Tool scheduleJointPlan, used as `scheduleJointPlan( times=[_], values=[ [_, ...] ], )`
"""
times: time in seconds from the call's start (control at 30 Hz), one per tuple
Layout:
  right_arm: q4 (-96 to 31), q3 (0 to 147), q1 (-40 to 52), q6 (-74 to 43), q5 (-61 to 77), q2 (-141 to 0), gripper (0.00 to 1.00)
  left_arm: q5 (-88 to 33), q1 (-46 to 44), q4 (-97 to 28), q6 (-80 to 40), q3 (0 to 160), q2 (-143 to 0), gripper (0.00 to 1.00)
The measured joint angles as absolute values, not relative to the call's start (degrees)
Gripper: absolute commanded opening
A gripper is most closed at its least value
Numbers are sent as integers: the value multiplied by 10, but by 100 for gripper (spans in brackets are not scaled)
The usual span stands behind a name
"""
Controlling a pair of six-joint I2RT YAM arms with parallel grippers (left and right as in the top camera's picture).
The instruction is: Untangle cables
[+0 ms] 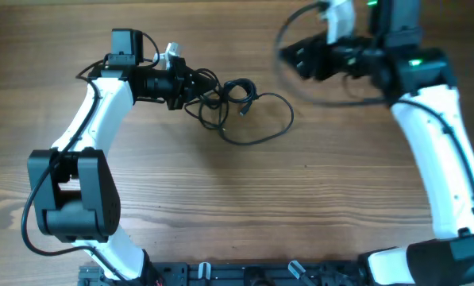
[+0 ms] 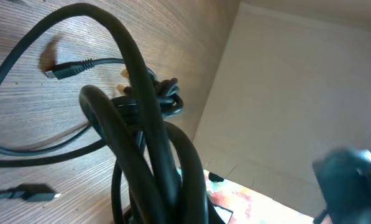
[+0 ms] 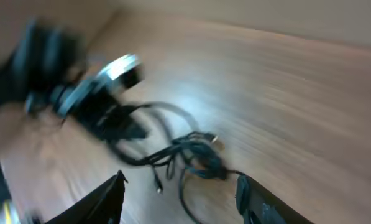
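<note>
The cables (image 1: 235, 99) are thin black cords in a knotted bundle on the wooden table, with one wide loop (image 1: 280, 127) spreading to the right. My left gripper (image 1: 190, 89) is shut on the bundle's left end. In the left wrist view the cords (image 2: 154, 130) rise thick out of the jaws (image 2: 173, 214), with a knot (image 2: 165, 98) and two loose plugs (image 2: 59, 70) (image 2: 33, 194) beyond. My right gripper (image 1: 294, 57) is raised, blurred, open and empty, to the right of the bundle. In its wrist view the open fingers (image 3: 180, 190) frame the bundle (image 3: 197, 155) far below.
The table's wooden top stretches on behind the bundle. The left arm (image 1: 102, 111) stretches across the left side. The right arm (image 1: 443, 143) runs down the right side. A black rail (image 1: 244, 274) sits along the front edge.
</note>
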State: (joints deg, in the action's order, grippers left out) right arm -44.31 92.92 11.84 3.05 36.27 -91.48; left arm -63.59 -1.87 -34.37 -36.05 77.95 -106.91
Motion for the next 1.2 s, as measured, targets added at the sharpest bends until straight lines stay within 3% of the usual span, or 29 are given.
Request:
scheduleJointPlan(
  times=[0.07,0.23,0.53,0.67,0.8,1.0,1.2],
  values=[
    [-455,929,188,118,360,-918,60,-662,-19,-343,-361,780,-1069,4],
    [-476,931,243,224,360,-976,55,-735,-19,-343,-361,780,-1069,4],
    [-446,931,248,301,383,-1046,51,-812,-19,-343,-360,780,-1069,4],
    [-446,931,251,317,412,-1051,43,-820,-19,-343,-360,780,-1069,4],
    [-449,931,263,318,429,-1051,41,-823,-19,-343,-360,780,-1069,4],
    [-467,931,270,324,440,-1051,5,-824,-19,-339,-360,780,-1069,4],
    [-435,931,264,291,432,-1051,4,-824,-18,-336,-360,780,-1069,4]
  ],
)
